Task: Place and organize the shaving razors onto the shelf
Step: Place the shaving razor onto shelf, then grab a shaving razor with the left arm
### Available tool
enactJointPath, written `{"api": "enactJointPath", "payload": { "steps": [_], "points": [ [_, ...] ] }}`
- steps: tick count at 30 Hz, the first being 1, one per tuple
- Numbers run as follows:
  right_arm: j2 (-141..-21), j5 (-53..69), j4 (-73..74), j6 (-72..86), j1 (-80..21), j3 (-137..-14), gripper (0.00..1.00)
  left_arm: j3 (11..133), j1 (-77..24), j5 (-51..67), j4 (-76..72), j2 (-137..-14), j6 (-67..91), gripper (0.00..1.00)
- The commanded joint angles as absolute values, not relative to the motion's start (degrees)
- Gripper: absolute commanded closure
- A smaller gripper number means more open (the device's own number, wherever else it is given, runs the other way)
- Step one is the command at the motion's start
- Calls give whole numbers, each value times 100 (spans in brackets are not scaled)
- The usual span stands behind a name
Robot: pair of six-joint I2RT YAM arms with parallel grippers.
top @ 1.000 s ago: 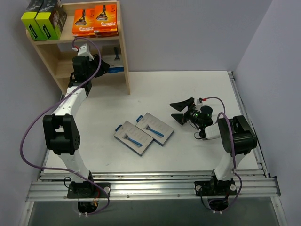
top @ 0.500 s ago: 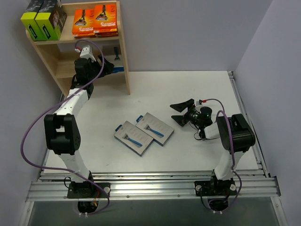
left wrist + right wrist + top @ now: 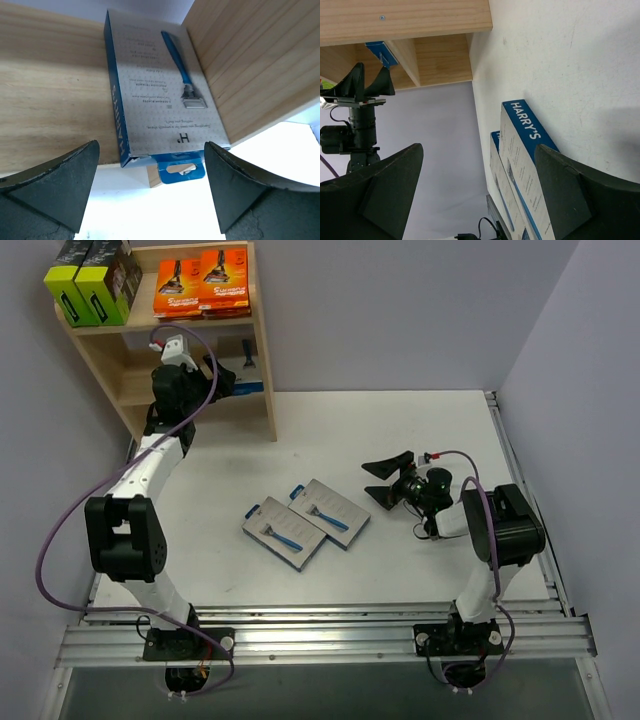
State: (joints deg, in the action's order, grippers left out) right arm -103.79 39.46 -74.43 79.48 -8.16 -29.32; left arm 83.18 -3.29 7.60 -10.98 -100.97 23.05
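table (image 3: 420,420): two grey cards (image 3: 285,533) (image 3: 330,513); shelf (image 3: 265,380): third card (image 3: 160,100), two orange packs (image 3: 180,285) (image 3: 225,280), two green boxes (image 3: 72,282) (image 3: 104,280); grippers (image 3: 228,380) (image 3: 386,473) apart.

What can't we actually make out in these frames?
- Top view: grey card on the shelf's lower tier, partly behind the left claw.
- Top view: green boxes, cut by the top edge.
- Right wrist: two table cards, cut by the bottom edge.
- Left wrist: the card's small print, too fine.

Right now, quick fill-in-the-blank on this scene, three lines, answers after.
The flat grey razor cards lying on the white table number ___.
The flat orange razor packs sit on the ___ tier of the light wooden shelf.
The left hand, facing a shelved grey card, is ___.
Missing: two; top; open.
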Motion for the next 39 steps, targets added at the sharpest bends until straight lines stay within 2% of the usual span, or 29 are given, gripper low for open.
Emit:
{"api": "enactJointPath", "payload": {
  "steps": [1,9,12,14,18,20,21,22,23,24,25,28,30,36,39],
  "points": [
    [-9968,4069,-9290,7840,-765,-2848,12,8218,-343,571,-1310,-9572,2162,6],
    [-9230,3999,-8299,7235,-809,-2654,11,7586,-325,360,-300,-8246,2206,6],
    [-8641,3903,-6842,6331,-940,-2759,9,7190,-334,352,296,-7587,2153,6],
    [-8158,3649,-5261,5374,-1150,-3030,8,6980,-308,386,692,-7183,2162,6],
    [-7490,2980,-3081,4159,-1625,-3436,5,6611,-203,938,1019,-6611,2092,6],
    [-7375,2839,-2779,3895,-1827,-3472,4,6373,-211,1010,941,-6173,2013,6],
    [-7304,2804,-2577,3859,-1854,-3454,4,6059,-211,1098,845,-5996,1926,0],
    [-7217,2769,-2497,3841,-1889,-3437,6,5916,-211,1177,731,-5829,1925,0],
    [-7181,2751,-2418,3806,-1959,-3419,8,5802,-202,1134,773,-5566,1960,0],
    [-7094,2734,-2234,3780,-2003,-3428,14,5696,-202,1012,878,-5459,1969,6],
    [-7041,2707,-2163,3736,-2056,-3436,18,5661,-193,950,1123,-5371,1925,7],
    [-6952,2550,-1794,3455,-2398,-3559,23,5398,-246,373,1449,-4941,1784,3],
    [-7039,2269,-1374,3201,-2731,-3752,23,5379,-307,-129,1634,-4808,1925,6],
    [-7075,1320,-862,3137,-3216,-3823,13,5484,-299,-211,1731,-4685,1890,6],
    [-7075,1239,-852,3190,-3357,-3771,23,5458,-316,-386,1758,-4597,1811,6]
  ]
}}
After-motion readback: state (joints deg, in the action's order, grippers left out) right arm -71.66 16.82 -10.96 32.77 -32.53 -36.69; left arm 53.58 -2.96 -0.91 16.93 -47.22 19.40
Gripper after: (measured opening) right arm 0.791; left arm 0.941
